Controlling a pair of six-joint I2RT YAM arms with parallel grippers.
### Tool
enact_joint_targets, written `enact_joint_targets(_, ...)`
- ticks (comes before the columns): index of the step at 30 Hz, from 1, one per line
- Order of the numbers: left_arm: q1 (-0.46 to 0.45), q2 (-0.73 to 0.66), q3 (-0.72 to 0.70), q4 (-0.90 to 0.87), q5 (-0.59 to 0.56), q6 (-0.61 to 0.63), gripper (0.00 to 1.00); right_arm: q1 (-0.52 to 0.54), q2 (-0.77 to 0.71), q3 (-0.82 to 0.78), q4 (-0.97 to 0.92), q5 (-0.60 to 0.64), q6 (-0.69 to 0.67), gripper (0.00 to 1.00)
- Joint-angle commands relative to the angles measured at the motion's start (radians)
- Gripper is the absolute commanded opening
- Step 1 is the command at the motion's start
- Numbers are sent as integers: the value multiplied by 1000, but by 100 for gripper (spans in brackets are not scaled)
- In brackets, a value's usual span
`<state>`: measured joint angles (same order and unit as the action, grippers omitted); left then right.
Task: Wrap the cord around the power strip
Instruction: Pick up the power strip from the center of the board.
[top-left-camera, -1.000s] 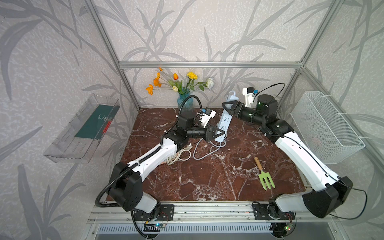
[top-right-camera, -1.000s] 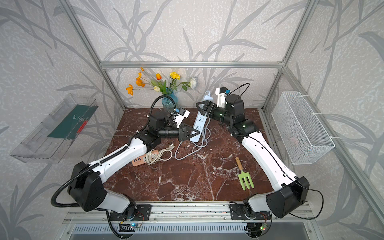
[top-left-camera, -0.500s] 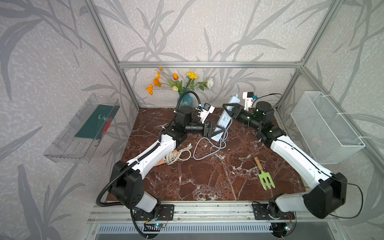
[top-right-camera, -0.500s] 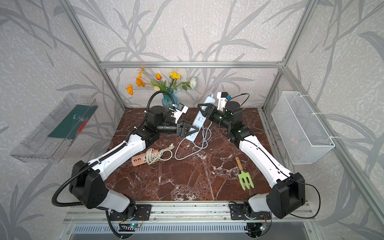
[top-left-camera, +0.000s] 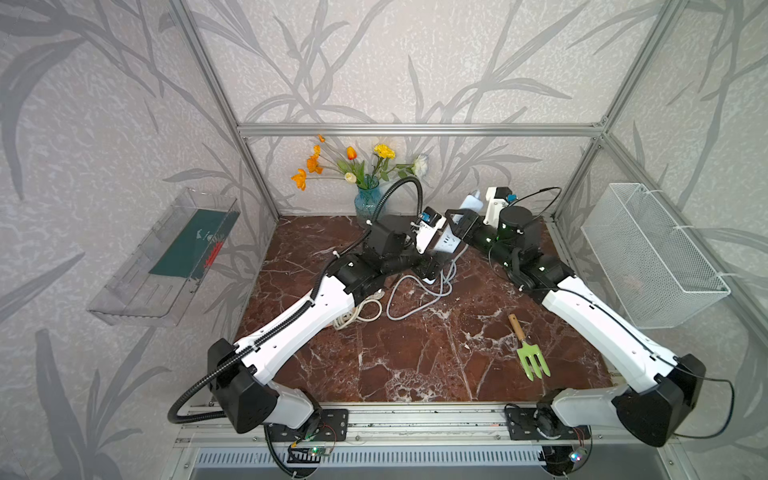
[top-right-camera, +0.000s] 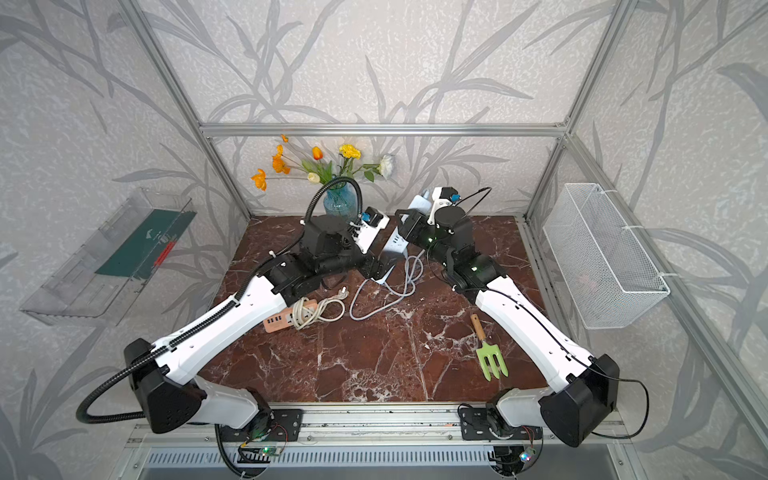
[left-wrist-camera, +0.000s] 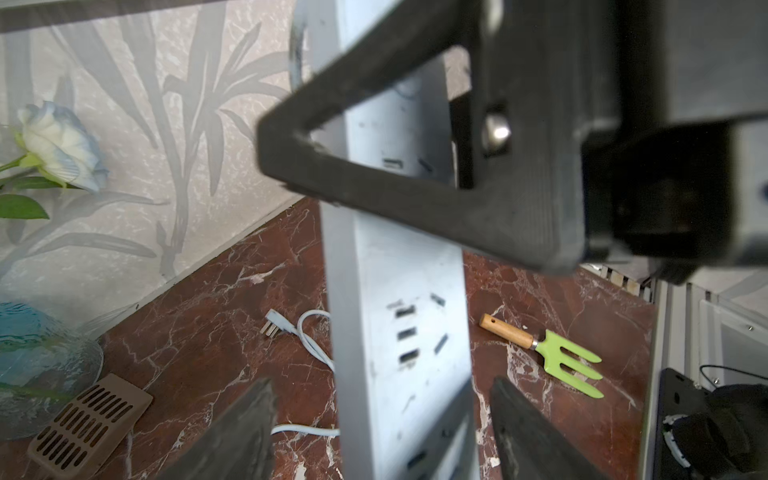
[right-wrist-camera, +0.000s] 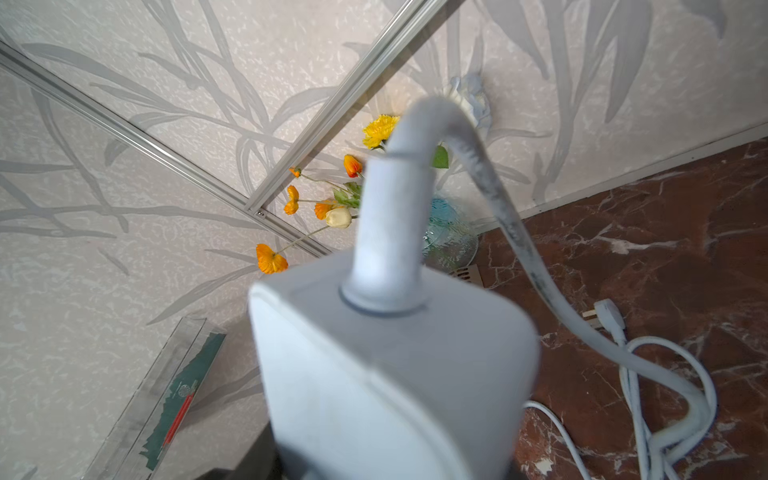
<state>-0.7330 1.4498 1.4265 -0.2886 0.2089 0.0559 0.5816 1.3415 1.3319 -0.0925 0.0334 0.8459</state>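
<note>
Far left of the vase (top-left-camera: 368, 203), a clear shelf (top-left-camera: 166, 257) hangs on the wall, out of the work. Nearer the vase, to its front-left, a pink power strip (top-right-camera: 276, 322) lies on the table (top-left-camera: 415, 353) with its own cord bundled on top.

In front of the vase and a little right, the left gripper (left-wrist-camera: 382, 386) is spread wide. Its fingers (left-wrist-camera: 249, 432) straddle the lower part of the white power strip (left-wrist-camera: 399, 291) with a gap on each side, so it grips nothing. It looks placed there to steady or retake the strip.

The strip stands tilted in the air to the right of the vase. The right gripper (top-right-camera: 404, 227) clamps it near its upper end and alone carries it, which keeps the body off the table so the cord can pass around it.

The cord (right-wrist-camera: 513, 232) leaves that upper end, arches over and drops to loose loops on the table in front of the vase, and the plug (left-wrist-camera: 274, 328) lies free. No turn shows around the body yet.

Further right of the vase lie a green garden fork (top-left-camera: 530, 357) and, on the wall, a wire basket (top-left-camera: 648, 257).
</note>
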Motion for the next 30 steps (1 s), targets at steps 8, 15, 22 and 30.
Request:
enact_joint_targets(8, -35, 28, -67, 13, -149, 66, 75, 42, -31, 56, 1, 182, 14, 0)
enact_joint_targets(15, -45, -31, -120, 83, -204, 48, 88, 59, -30, 54, 4, 214, 21, 0)
enact_joint_targets(22, -49, -14, -143, 217, -236, 50, 53, 74, -18, 49, 15, 196, 85, 0)
enact_joint_targets(30, -51, -57, -181, 246, -277, 49, 6, 59, -13, 96, -34, 188, -40, 36)
